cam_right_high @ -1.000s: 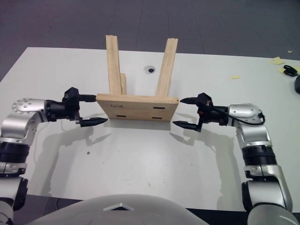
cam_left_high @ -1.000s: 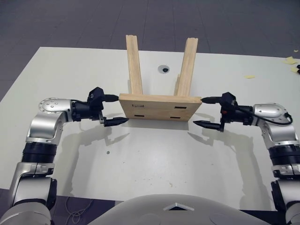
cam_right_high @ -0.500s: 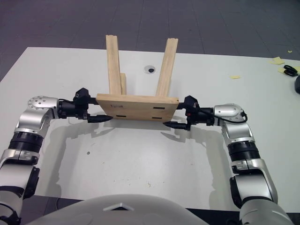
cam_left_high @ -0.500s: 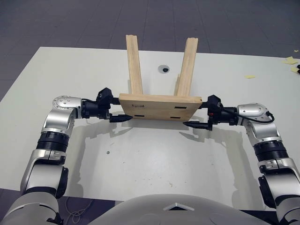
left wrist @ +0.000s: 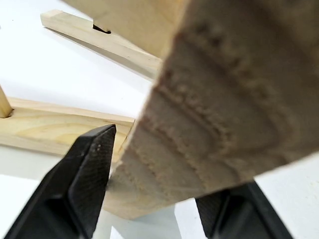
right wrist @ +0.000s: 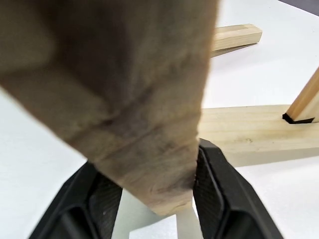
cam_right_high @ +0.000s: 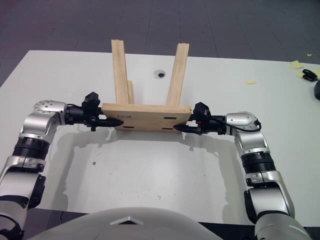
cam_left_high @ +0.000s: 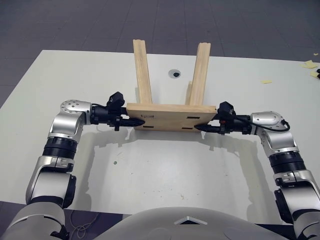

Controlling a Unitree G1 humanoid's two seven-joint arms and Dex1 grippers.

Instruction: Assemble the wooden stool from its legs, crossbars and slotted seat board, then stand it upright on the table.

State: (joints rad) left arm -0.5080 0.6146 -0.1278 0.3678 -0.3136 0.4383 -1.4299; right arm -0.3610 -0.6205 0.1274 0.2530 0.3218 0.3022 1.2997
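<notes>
Across the middle of the head views, a pale wooden stool [cam_left_high: 170, 95] is lying on its side on the white desk [cam_left_high: 165, 170]. Its seat board [cam_left_high: 171, 116] is facing the robot and its legs are running toward the top of the frame. One seat board is showing, a light rectangular slab with four small dark slots in its face, two toward each end.

Two legs are standing out clearly, a left one [cam_left_high: 142, 70] and a right one [cam_left_high: 200, 70], both plain square sticks of the same light wood. A shorter piece of a third [cam_left_high: 189, 94] is peeking out beside the right one.

Left of centre, the left hand [cam_left_high: 134, 118] is clamping the board's left end. Right of centre, the right hand [cam_left_high: 206, 121] is clamping its right end, so two hands are gripping one board.

Near the bottom of the left wrist view, two black fingers [left wrist: 84, 174] are pressing against either side of the board's rough end grain. Low in the right wrist view, two fingers [right wrist: 219, 194] are likewise squeezing the other end. Beyond it, one leg is lying on the desk with a thin crossbar [right wrist: 303, 99] entering a dark slot in it.

Upper centre on the desk, one small round dark fitting [cam_left_high: 174, 73] is sitting. A few yellow scraps [cam_left_high: 266, 81] are lying at the upper right.
</notes>
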